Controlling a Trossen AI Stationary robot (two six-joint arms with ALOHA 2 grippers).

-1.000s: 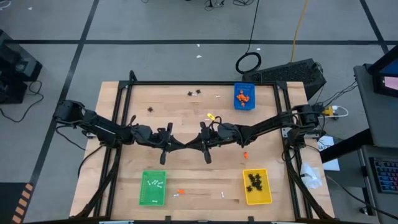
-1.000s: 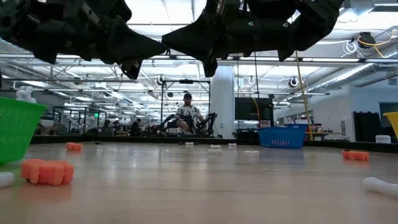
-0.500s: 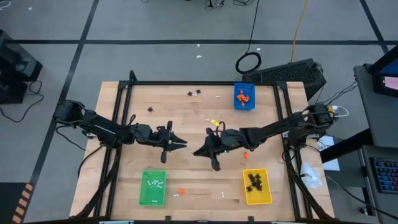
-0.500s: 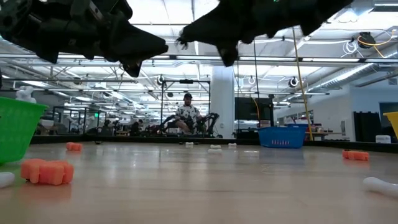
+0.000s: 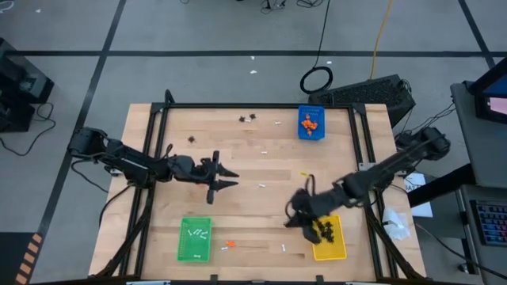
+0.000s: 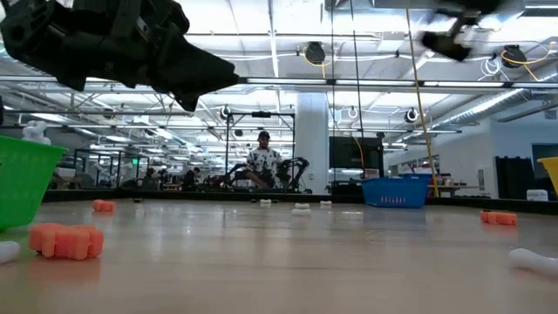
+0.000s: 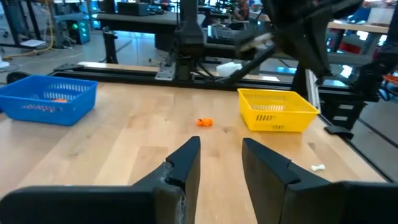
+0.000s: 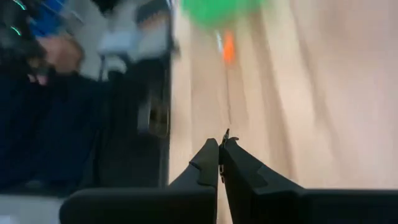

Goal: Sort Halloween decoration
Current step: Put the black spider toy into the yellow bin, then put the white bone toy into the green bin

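My right gripper hangs shut just left of the yellow tray, which holds black spider shapes. A tiny black bit shows between its fingertips. My left gripper stays open above the table's middle with nothing between its fingers. The green tray holds white sticks and the blue tray holds orange lumps. Loose trinkets lie on the wood: black spiders, a white stick, an orange lump. My right gripper pinches a tiny black trinket at the very ends of its two fingers. Only a sliver of it sticks out past them. The fingers slant downward, and the trinket is clear of the table.
More white sticks lie near the front edge and near the blue tray. One black spider lies at the far left. An orange lump lies behind the yellow tray. A black frame rail borders the table.
My right gripper has left its place tip to tip with the left gripper at the table's middle. It has swung toward the near right, up to the yellow tray, rolling and tipping as it went, and has stayed shut. My left gripper has opened in place.
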